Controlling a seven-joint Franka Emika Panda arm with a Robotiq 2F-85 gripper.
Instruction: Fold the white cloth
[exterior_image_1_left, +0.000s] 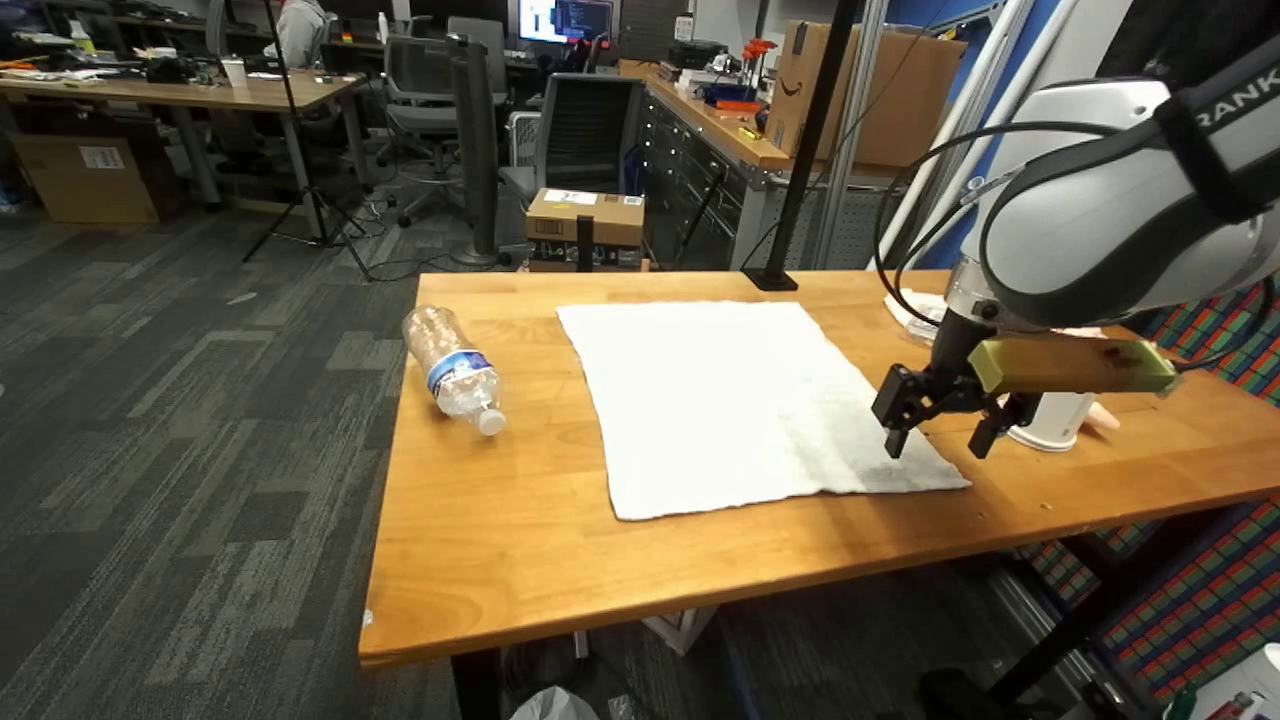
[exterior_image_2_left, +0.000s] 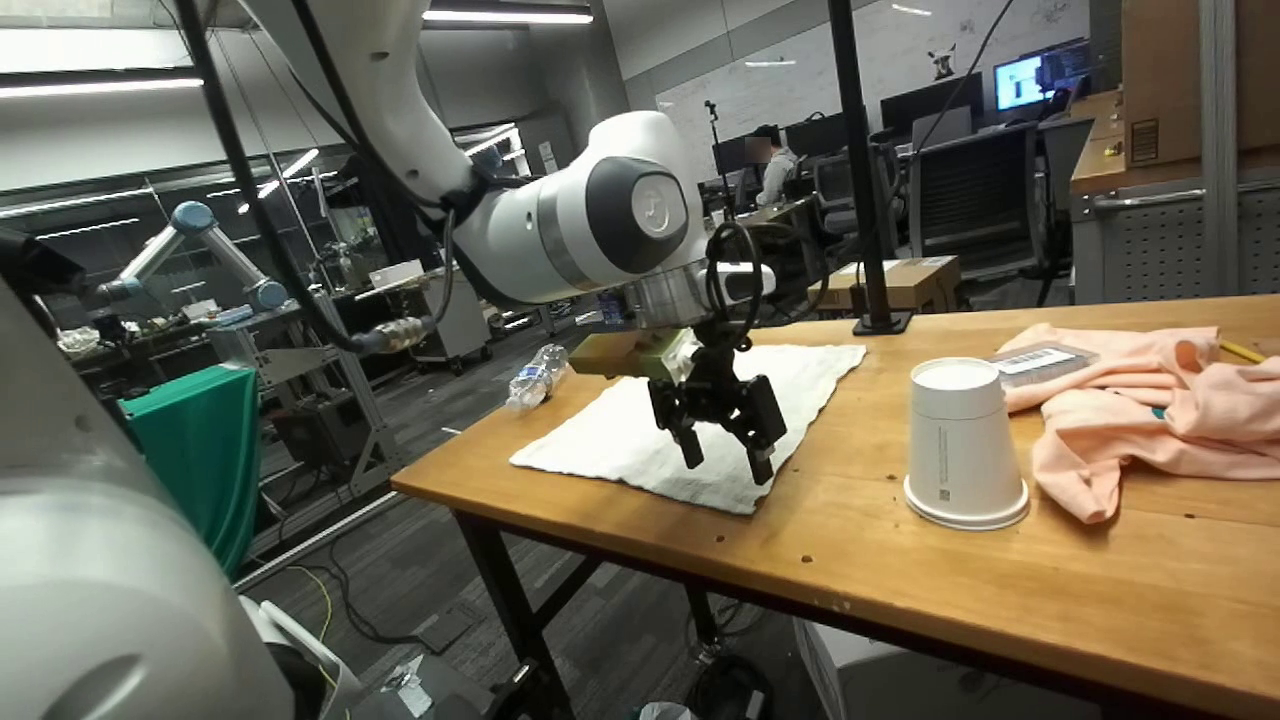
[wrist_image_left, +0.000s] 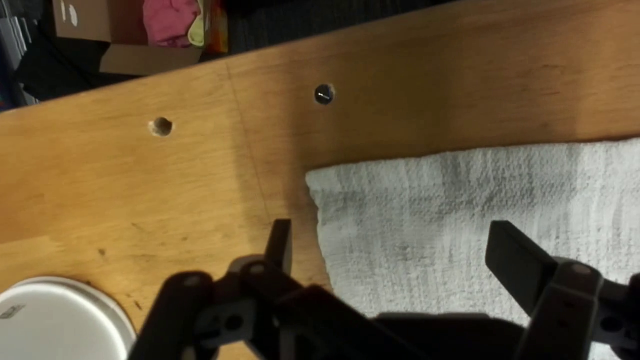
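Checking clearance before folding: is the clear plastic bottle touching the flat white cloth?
Apart: an exterior view shows brown wooden tabletop between the bottle and cloth.

The white cloth (exterior_image_1_left: 710, 400) is spread flat on the worktop (exterior_image_1_left: 520, 570), its textured surface faintly rippled, its slightly wavy borders laid inside the worktop's edges.

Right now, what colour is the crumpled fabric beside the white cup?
The crumpled fabric is pale peach, clearest in an exterior view.
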